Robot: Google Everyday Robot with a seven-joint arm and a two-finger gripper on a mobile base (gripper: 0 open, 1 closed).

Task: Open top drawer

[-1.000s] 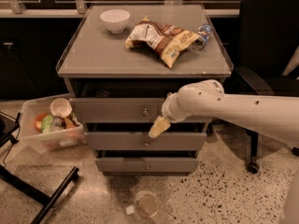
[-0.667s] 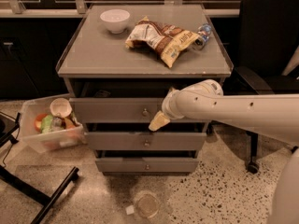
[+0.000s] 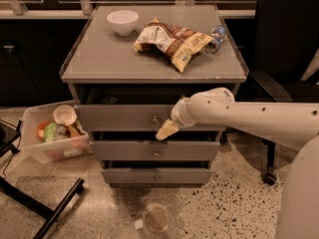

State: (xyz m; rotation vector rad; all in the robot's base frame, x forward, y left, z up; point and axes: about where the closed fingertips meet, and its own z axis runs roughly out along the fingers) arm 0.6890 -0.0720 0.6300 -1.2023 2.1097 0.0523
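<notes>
The top drawer (image 3: 119, 117) is the uppermost of three grey drawers in the cabinet. It stands pulled out a little, with a dark gap (image 3: 129, 96) showing above its front. Its small round knob (image 3: 155, 119) is in the middle of the front. My gripper (image 3: 167, 130), tan at the end of a white arm coming in from the right, sits just right of and slightly below the knob, close to the drawer front. Whether it touches the knob cannot be told.
On the cabinet top (image 3: 99, 59) are a white bowl (image 3: 122, 21), a chip bag (image 3: 172, 41) and a bottle (image 3: 215, 36). A clear bin of items (image 3: 55, 133) stands at the left, an office chair (image 3: 284, 59) at the right, and a cup (image 3: 157, 219) lies on the floor in front.
My gripper has shifted slightly towards the knob. The top drawer looks unchanged.
</notes>
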